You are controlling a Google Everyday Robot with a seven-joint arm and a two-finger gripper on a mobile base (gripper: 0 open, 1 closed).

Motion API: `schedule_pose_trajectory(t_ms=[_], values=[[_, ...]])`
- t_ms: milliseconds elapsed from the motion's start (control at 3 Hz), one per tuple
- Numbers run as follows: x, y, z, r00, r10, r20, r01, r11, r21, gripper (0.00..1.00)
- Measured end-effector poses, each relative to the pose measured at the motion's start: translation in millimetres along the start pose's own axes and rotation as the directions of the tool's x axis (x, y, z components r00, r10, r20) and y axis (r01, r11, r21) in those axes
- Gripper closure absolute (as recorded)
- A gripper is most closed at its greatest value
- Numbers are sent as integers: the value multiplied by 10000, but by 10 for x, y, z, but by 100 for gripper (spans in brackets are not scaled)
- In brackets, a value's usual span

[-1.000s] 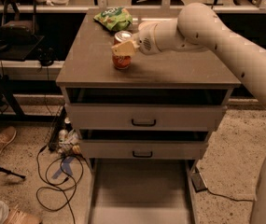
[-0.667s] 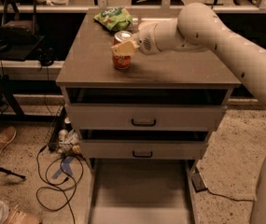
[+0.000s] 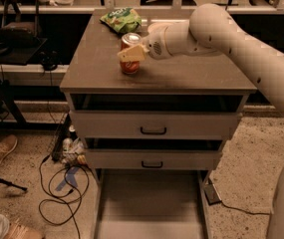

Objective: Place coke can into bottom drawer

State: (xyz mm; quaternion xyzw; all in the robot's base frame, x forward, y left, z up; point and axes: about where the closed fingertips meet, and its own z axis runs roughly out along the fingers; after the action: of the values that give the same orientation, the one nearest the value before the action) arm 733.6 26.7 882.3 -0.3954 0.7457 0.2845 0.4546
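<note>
A speckled floor [image 3: 253, 176] with loose cables [image 3: 57, 203] surrounds the grey counter [image 3: 191, 73]. Below it the bottom drawer [image 3: 151, 203] stands pulled open. The tool [image 3: 132, 54] reaches in from the right edge and touches the coke can [image 3: 129, 66], which stands upright left of centre; whether it grips cannot be told. A green chip bag [image 3: 120, 19] lies near the back edge.

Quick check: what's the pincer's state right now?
Pincer: at the coke can on the cabinet top; open or closed cannot be told.
</note>
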Motion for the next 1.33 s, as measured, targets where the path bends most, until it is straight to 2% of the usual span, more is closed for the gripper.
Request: schedule_pose_trajectory(t_ms=[333, 1000, 1333], values=[[3, 15, 24, 10000, -1, -11, 1, 10000, -42, 0], [-24, 26, 127, 10000, 33, 21, -33, 10000, 69, 0], [-87, 22, 294, 9999, 68, 146, -69, 9999, 96, 18]])
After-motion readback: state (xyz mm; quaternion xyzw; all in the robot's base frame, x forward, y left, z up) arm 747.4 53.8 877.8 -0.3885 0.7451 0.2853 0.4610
